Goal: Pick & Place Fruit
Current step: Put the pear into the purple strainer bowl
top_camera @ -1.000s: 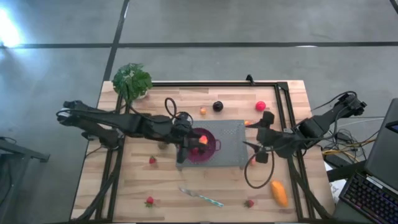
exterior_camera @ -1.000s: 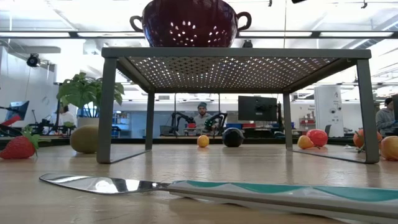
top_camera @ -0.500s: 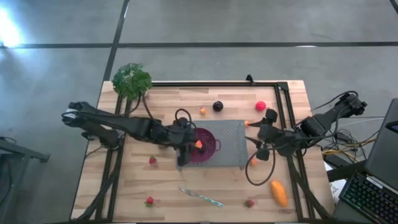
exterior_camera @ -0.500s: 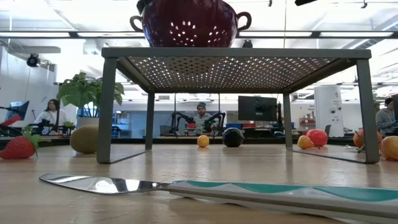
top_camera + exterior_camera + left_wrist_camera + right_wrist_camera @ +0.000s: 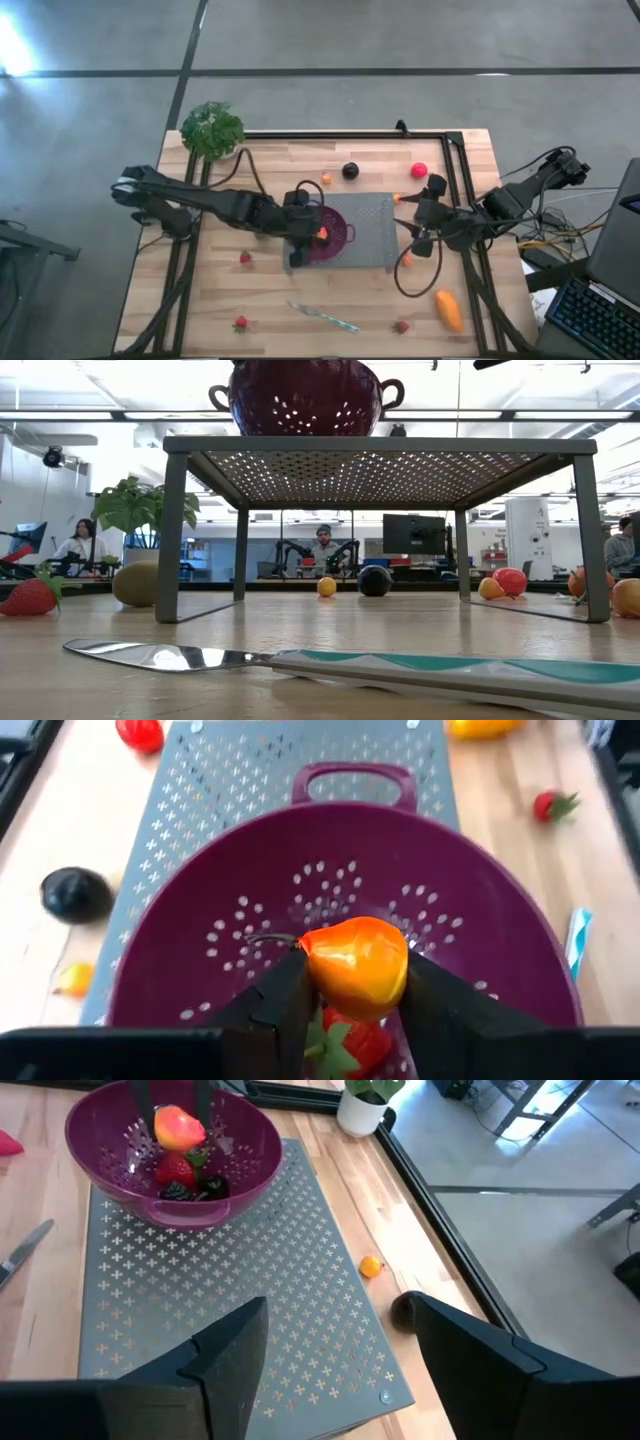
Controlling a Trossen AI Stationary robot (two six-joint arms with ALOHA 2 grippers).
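Note:
My left gripper [image 5: 318, 233] is shut on a small orange-red fruit [image 5: 355, 965] with a thin stem. It holds the fruit over the bowl of the purple colander [image 5: 340, 830], which stands on the grey perforated rack [image 5: 372, 235]. A strawberry [image 5: 352, 1045] and a dark fruit [image 5: 208, 1184] lie in the colander. My right gripper [image 5: 420, 220] hovers open over the rack's right end with nothing between its fingers. More fruit lies loose on the table: a dark plum [image 5: 350, 170], a pink-red ball [image 5: 418, 170], an oblong orange one [image 5: 449, 310] and strawberries [image 5: 245, 258]. My left gripper pinches the orange-red fruit by its two opposite sides [image 5: 315, 975] between its two fingers [image 5: 285, 1005]. The fingers come from the table's left side and slant down. The fruit hangs clear inside the colander's rim, above the strawberry, with its stem pointing sideways.
A slim knife [image 5: 322, 318] lies near the table's front edge, and a leafy plant [image 5: 212, 130] stands at the far left corner. Tiny orange pieces [image 5: 326, 179] lie around the rack, and a kiwi [image 5: 138, 582] sits by its left leg. A black rail [image 5: 455, 190] runs along the right side.
My left gripper has sunk toward the colander and tipped further down, still shut on the orange-red fruit, which now hangs lower in the bowl.

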